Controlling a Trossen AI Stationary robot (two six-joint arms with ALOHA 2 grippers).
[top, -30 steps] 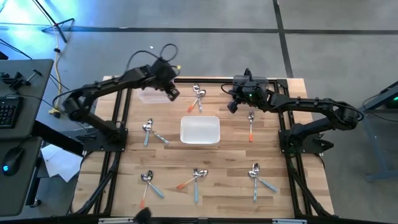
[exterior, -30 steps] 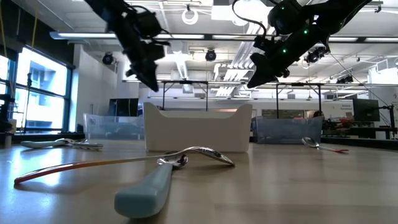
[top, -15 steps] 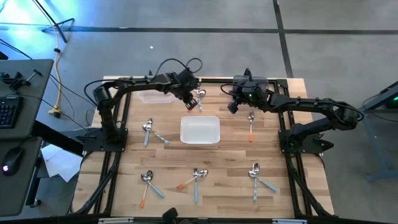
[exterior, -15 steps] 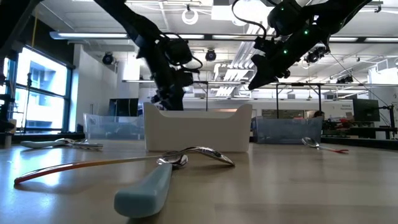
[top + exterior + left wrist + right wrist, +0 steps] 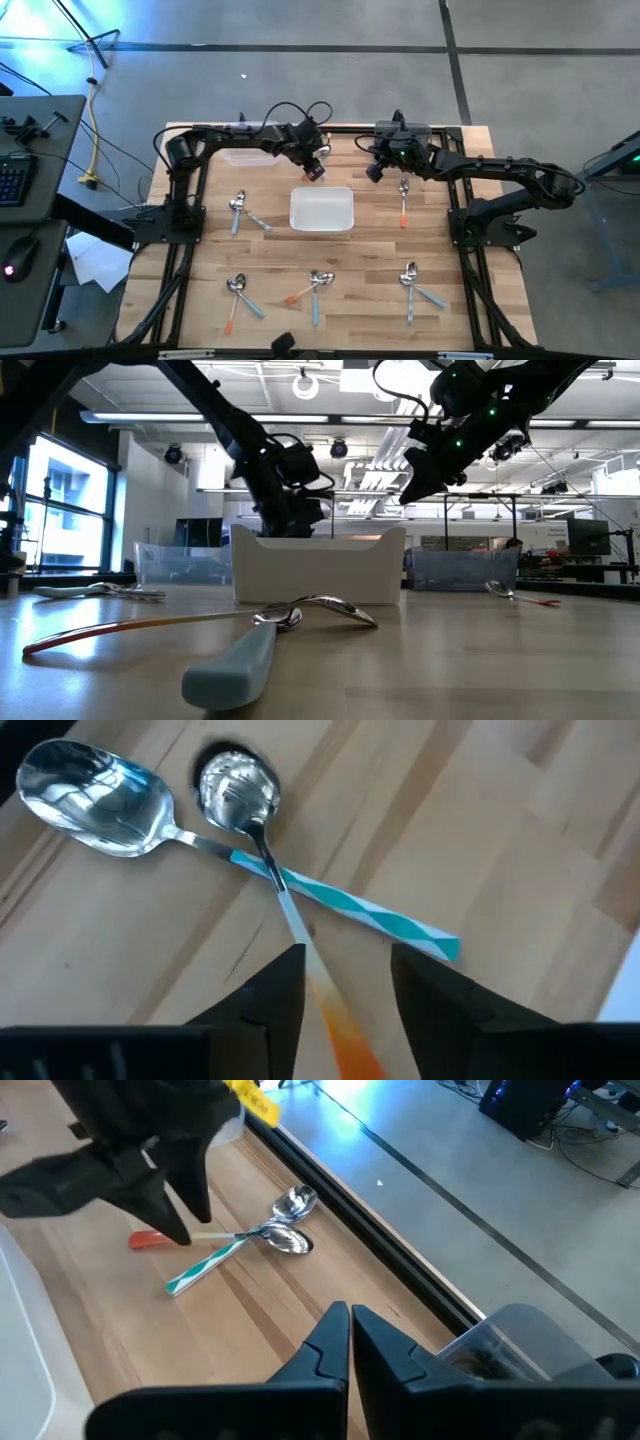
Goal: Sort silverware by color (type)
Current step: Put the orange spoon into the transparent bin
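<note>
Behind the white bin (image 5: 321, 210), toward the table's (image 5: 380, 290) far edge, two crossed spoons lie on the wood: an orange-handled spoon (image 5: 262, 850) over a teal-and-white-handled spoon (image 5: 150, 815), bowls side by side. Left tool (image 5: 345, 990): open, fingers straddling the orange handle just behind the crossing, apparently placed to take that spoon alone, though the teal handle lies close enough to be dragged with it. Right tool (image 5: 349, 1342): closed and empty, held off the table to the right of the bin's far corner, near a single orange-handled spoon (image 5: 403, 198); judged waiting. Remaining silverware: one pair (image 5: 243, 210) left of the bin; three clusters (image 5: 315, 285) in front of it along the near side. A clear container (image 5: 250, 156) sits to the bin's far left and another (image 5: 520, 1342) at the far right corner. Clearance: open wood on every side of the bin; the black frame rail (image 5: 400, 1250) runs just past the crossed pair, leaving little room beyond it.
</note>
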